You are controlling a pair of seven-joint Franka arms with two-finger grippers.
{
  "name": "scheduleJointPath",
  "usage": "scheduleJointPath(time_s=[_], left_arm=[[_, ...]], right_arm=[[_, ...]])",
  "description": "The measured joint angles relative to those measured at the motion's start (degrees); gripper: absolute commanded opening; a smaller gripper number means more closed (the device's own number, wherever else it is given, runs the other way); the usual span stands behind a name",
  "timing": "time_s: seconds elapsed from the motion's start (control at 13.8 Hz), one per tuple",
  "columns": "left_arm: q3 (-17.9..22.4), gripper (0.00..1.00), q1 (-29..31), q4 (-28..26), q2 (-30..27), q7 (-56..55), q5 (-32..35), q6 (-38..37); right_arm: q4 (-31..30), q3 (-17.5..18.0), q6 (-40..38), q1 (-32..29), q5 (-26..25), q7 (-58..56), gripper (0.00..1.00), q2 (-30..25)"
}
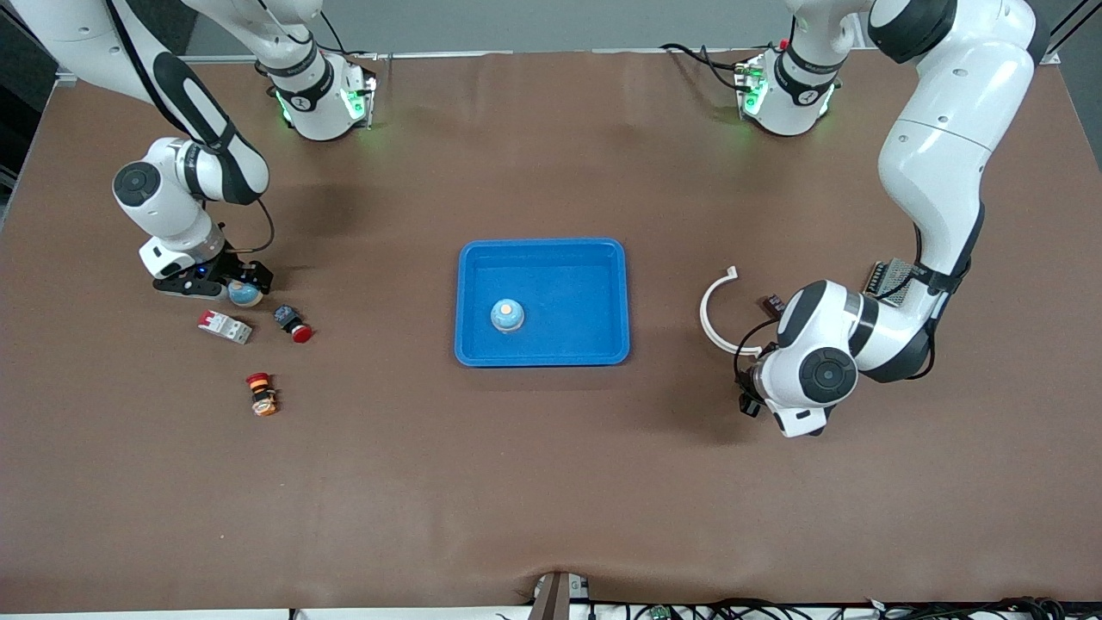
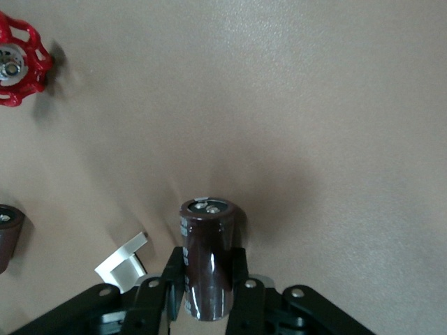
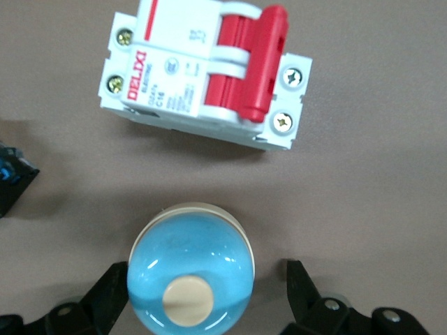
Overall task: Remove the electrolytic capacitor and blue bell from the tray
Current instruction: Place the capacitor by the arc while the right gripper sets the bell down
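Capacitor (image 2: 209, 258) sits clamped on its side in my left gripper (image 2: 209, 293), low over bare table, off the tray (image 1: 542, 250). Smooth, rigid can: grip mid-body. Right gripper (image 3: 209, 293) is spread around a blue bell (image 3: 190, 269) on the table.

Two bells: one bell (image 1: 507, 315) in the single tray (image 1: 542, 250), a second bell (image 1: 244, 294) at its nine o'clock. Two buttons: a black button (image 1: 293, 323), an orange button (image 1: 261, 394). One circuit breaker (image 1: 225, 326), one white curved strip (image 1: 713, 312), two capacitors (image 2: 209, 258), one red handwheel (image 2: 17, 61).
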Motion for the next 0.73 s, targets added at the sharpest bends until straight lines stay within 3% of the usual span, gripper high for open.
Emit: scheduleJointPath(time_s=[0.15, 0.36, 0.73], left_arm=[[0.00, 1.00, 0.00, 0.14, 0.01, 0.00, 0.00, 0.04], [-0.05, 1.00, 0.11, 1.46, -1.04, 1.96, 0.05, -0.10], [-0.10, 1.00, 0.41, 2.62, -9.59, 15.78, 0.05, -5.74]], right_arm=[[0.39, 0.25, -2.02, 0.00, 0.00, 0.00, 1.00, -0.62], [1.67, 0.67, -12.46, 0.00, 0.00, 0.00, 1.00, -5.70], [2.73, 1.56, -28.25, 3.41, 1.43, 6.91, 1.00, -17.28]])
